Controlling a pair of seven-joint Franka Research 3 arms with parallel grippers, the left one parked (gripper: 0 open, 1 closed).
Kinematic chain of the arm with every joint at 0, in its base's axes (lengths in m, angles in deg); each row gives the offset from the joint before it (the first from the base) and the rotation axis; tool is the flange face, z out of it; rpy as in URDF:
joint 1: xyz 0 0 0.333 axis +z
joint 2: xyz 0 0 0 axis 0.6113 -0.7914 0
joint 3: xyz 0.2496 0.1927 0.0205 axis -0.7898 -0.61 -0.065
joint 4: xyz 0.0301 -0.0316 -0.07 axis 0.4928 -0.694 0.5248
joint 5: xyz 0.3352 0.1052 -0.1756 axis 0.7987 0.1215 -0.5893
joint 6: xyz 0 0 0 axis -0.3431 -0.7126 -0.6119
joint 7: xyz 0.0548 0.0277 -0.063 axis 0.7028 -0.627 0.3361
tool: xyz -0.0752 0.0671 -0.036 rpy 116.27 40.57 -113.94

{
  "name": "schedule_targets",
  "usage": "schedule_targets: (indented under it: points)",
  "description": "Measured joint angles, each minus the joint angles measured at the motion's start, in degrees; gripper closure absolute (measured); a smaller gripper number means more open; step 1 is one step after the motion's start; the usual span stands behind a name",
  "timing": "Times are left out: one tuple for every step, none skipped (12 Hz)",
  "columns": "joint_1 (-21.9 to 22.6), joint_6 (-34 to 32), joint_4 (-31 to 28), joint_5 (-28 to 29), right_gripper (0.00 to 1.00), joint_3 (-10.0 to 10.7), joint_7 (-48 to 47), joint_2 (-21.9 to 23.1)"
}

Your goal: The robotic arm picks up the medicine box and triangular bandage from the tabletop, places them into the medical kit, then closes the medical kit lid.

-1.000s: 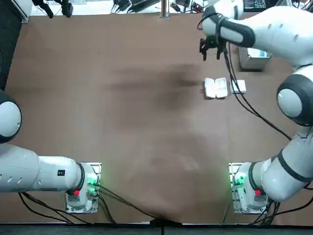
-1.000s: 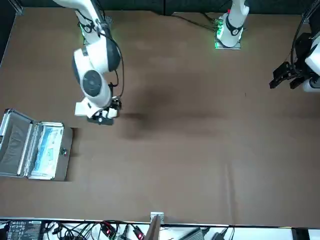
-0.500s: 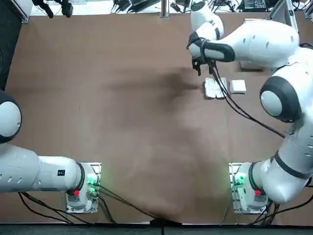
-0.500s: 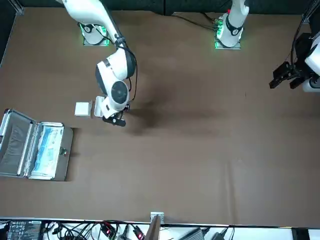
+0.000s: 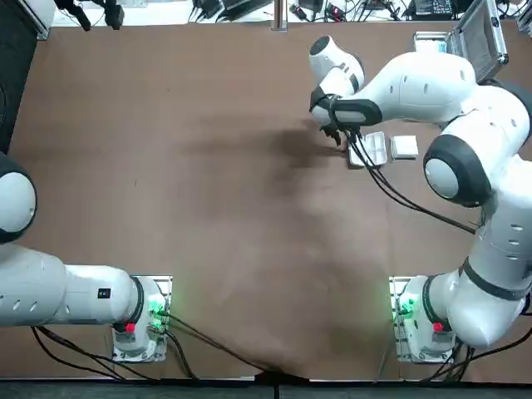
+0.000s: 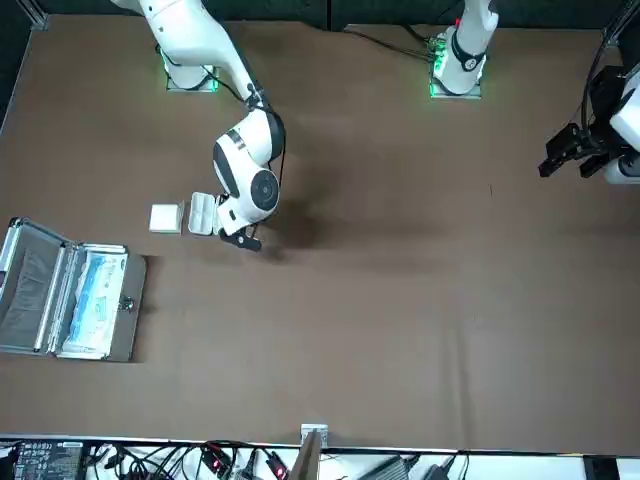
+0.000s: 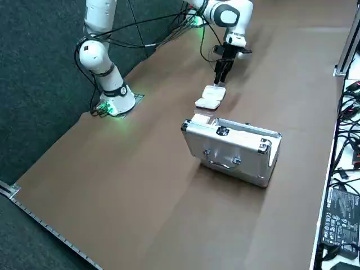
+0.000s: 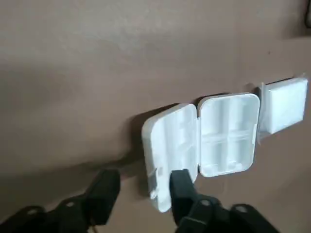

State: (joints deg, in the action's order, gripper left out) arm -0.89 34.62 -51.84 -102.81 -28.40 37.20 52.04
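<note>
Silver at the front view's far left, the kit lies open on the tabletop. Next we see the bandage, a square white packet, then the medicine box, open beside it. Our right tool is at the box's other side, fingers spread, pinching nothing.

The medicine box lies left of the triangular bandage, medical kit beyond.
</note>
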Motion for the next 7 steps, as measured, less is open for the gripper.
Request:
schedule_targets:
  points:
    - [0.0, 0.0, -0.41, -0.31, 0.41, 0.15, -0.06, -0.29]
    - [-0.01, 0.0, -0.78, -0.57, 0.41, 0.32, -0.07, -0.53]
    - [-0.01, 0.0, -1.09, -0.65, 0.42, 0.45, -0.09, -0.66]
    - [-0.01, 0.0, -1.29, -0.68, 0.45, 0.52, -0.28, -0.68]
    - [-0.01, -0.04, -1.34, -0.69, 0.57, 0.54, -0.78, -0.68]
    - [0.0, -0.09, -1.34, -0.7, 0.71, 0.54, -1.22, -0.67]
    - [-0.01, -0.21, -1.34, -0.7, 0.74, 0.54, -1.42, -0.65]
